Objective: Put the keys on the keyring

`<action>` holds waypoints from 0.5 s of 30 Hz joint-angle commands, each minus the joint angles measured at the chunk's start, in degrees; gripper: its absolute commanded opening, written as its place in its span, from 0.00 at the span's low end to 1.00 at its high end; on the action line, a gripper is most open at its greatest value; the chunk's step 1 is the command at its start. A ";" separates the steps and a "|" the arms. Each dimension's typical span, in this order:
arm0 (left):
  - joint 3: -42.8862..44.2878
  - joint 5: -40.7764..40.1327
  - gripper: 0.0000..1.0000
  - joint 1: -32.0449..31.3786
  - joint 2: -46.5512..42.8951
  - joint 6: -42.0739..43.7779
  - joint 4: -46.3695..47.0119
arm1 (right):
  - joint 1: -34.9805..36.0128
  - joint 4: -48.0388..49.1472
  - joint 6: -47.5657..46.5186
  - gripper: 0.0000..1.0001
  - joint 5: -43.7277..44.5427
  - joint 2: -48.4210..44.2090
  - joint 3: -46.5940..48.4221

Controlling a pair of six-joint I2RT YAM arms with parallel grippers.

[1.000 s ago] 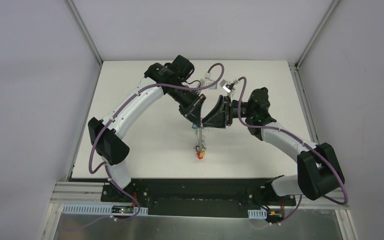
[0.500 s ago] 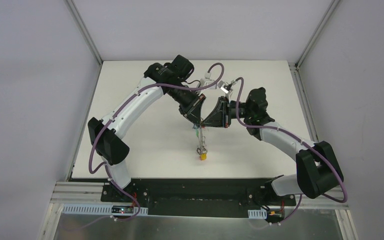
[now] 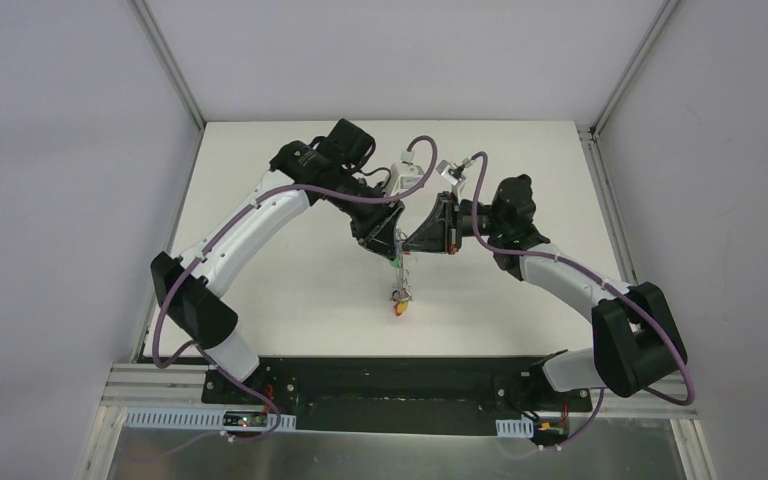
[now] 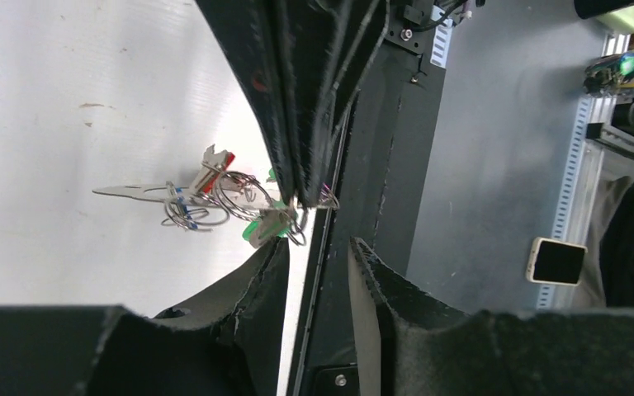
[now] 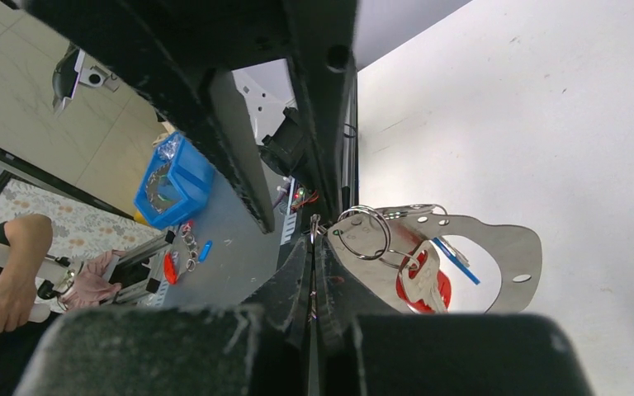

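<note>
My right gripper is shut on the top of the thin wire keyring, held above the table's middle. The keys hang in a bunch at its lower end. In the right wrist view the shut fingertips pinch the wire, with a red-tagged key, a blue tag and small split rings beside them. My left gripper is open right beside it. In the left wrist view its fingers stand apart just under a green-tagged key and touch nothing I can see.
A flat silver metal plate with holes hangs with the bunch. The white table ends at a black base rail in front. Grey walls stand on both sides.
My left arm has swung its elbow out to the left and turned its wrist, still next to the right gripper. The hanging keys have twisted a little. The right arm has hardly moved.
</note>
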 commanded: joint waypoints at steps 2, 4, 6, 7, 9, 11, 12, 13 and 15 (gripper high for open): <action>-4.33 -1.33 0.34 -0.50 -6.12 2.91 7.42 | -0.75 4.71 2.26 0.00 0.85 -0.51 1.53; -5.40 -1.86 0.34 -0.50 -6.63 3.30 8.72 | -0.75 4.71 2.27 0.00 0.94 -0.47 1.53; -6.19 -1.97 0.34 -0.50 -6.73 3.66 9.69 | -0.85 4.71 2.27 0.00 1.03 -0.47 1.52; -6.46 -1.88 0.34 -0.50 -6.73 3.82 9.99 | -0.91 4.71 2.27 0.00 1.03 -0.46 1.56; -7.02 -1.47 0.34 -0.50 -6.59 4.00 10.58 | -1.01 4.71 2.27 0.00 1.10 -0.47 1.44; -7.56 -1.03 0.34 -0.58 -6.31 3.98 11.14 | -1.13 4.71 2.27 0.00 1.11 -0.46 1.45; -7.79 -0.81 0.34 -0.58 -6.11 3.83 11.38 | -1.11 4.71 2.27 0.00 1.07 -0.47 1.44; -8.00 -0.85 0.34 -0.65 -5.98 3.70 11.72 | -1.20 4.71 2.27 0.00 1.11 -0.37 1.44; -8.29 -0.80 0.33 -0.67 -5.71 3.41 12.14 | -1.18 4.71 2.36 0.00 1.11 -0.29 1.44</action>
